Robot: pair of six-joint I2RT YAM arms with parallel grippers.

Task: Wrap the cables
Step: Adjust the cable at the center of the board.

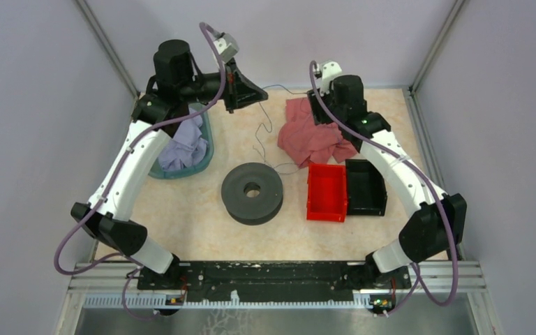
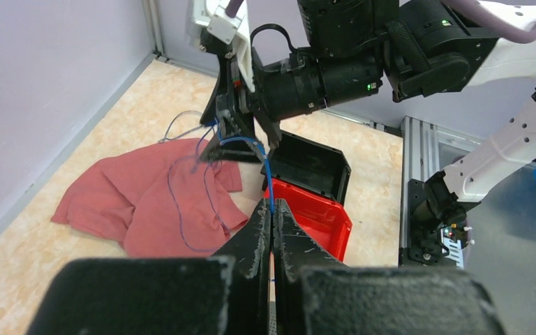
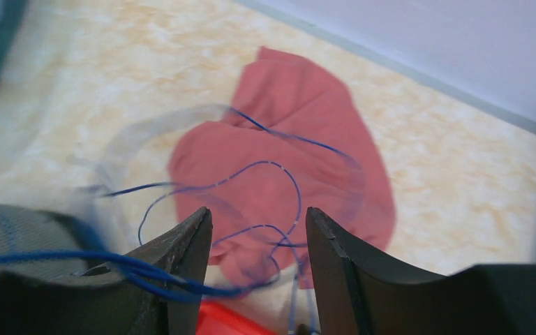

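Note:
The cables point(image 1: 283, 88) are one thin bluish wire. It hangs between my two grippers and falls in loose loops over a red cloth point(image 1: 307, 136). My left gripper point(image 1: 259, 94) is raised at the back. In the left wrist view it point(image 2: 273, 209) is shut on the cables point(image 2: 267, 178), pinched at the fingertips. My right gripper point(image 2: 236, 150) hangs over the cloth with wire draped on it. In its own view the right gripper point(image 3: 258, 216) has its jaws apart. Strands of the cables point(image 3: 265, 164) run across its left finger point(image 3: 188, 244) and through the gap.
A black round spool point(image 1: 252, 192) lies flat mid-table. A red bin point(image 1: 326, 192) and a black bin point(image 1: 366, 187) sit to its right. A teal basket point(image 1: 208, 150) with purple cloth is under the left arm. Walls enclose the table on three sides.

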